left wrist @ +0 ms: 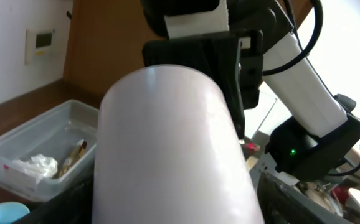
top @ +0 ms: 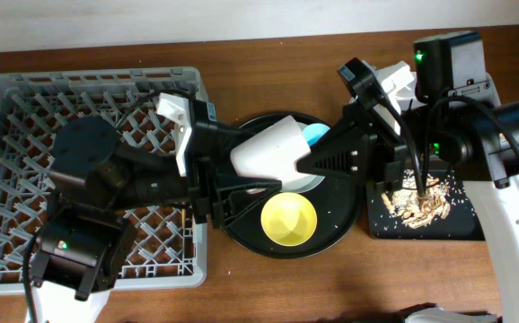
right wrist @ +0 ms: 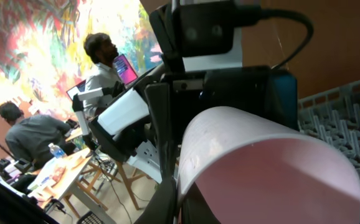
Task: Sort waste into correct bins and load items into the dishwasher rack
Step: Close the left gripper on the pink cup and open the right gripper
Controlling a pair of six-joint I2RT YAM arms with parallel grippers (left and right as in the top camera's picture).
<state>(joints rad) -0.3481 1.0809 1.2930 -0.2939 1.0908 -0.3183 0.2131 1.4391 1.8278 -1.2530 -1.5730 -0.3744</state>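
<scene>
My left gripper (top: 233,175) is closing around the pink cup my right gripper (top: 306,164) holds by the rim, tilted on its side over the round black tray (top: 345,224).

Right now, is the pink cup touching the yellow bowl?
Apart. The overhead view shows the pink cup sitting clear of the yellow bowl, with a dark gap between them.

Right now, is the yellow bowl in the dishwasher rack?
No, the yellow bowl sits on the round black tray, to the right of the dishwasher rack.

Pink cup (top: 268,151) tilted on its side, yellow bowl (top: 288,219) upright nearby, scraps (top: 421,205) in black tray (top: 450,226)
</scene>
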